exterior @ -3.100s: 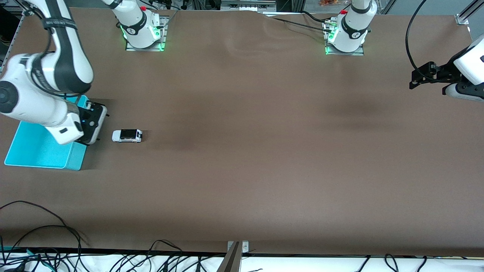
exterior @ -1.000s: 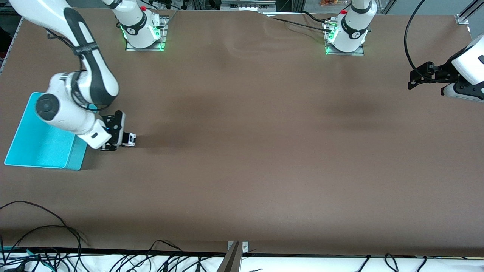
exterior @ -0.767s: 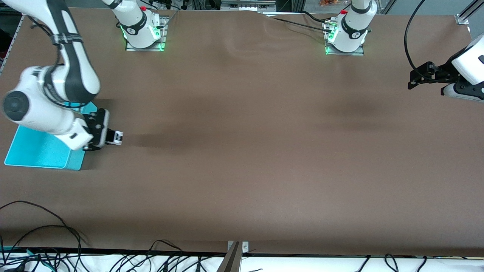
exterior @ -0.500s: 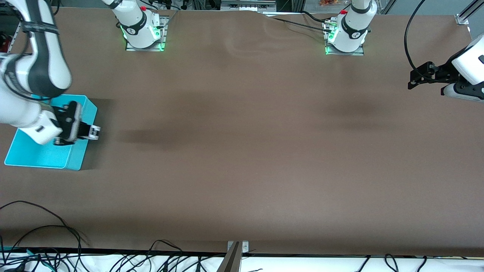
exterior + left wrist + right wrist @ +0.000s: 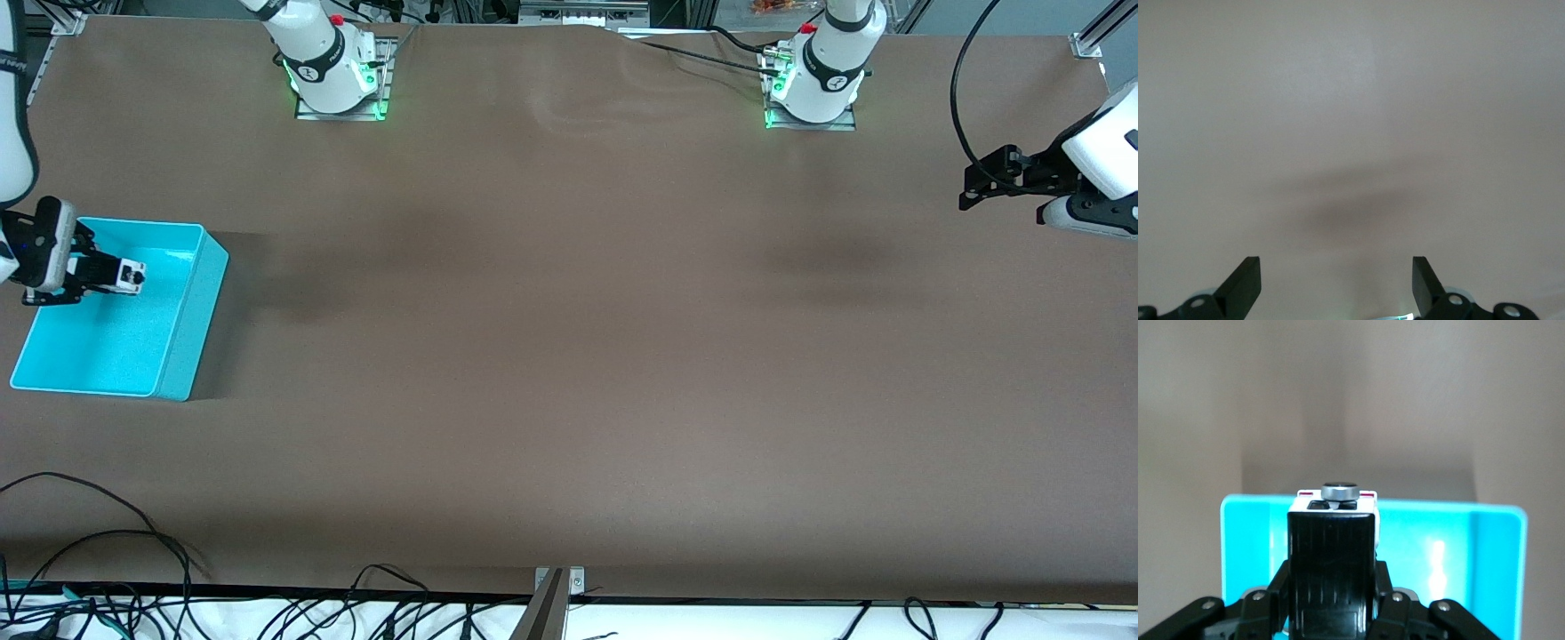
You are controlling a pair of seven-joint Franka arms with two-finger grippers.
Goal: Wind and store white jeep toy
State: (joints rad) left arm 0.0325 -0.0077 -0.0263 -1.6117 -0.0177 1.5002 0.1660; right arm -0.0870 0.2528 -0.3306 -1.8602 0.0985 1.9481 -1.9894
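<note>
Brown table cover [image 5: 569, 356] | turquoise bin [image 5: 191, 302] at right arm's end

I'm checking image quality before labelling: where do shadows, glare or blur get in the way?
Front view: soft dark shadow patches on the brown table, otherwise sharp. Right wrist view: a bright glare streak on the blue bin's floor; the toy car is plainly visible in the right pincer. Left wrist view: a blurry shadow on bare table beneath the open left pincer.

Right gripper [image 5: 120, 274] over the bin [image 5: 191, 333] at the right arm's end of the table [image 5: 569, 356], jeep toy [image 5: 132, 276] clamped between its fingers above the bin's inside, left gripper [image 5: 973, 188] waited over the left arm's end of the table, well apart.
</note>
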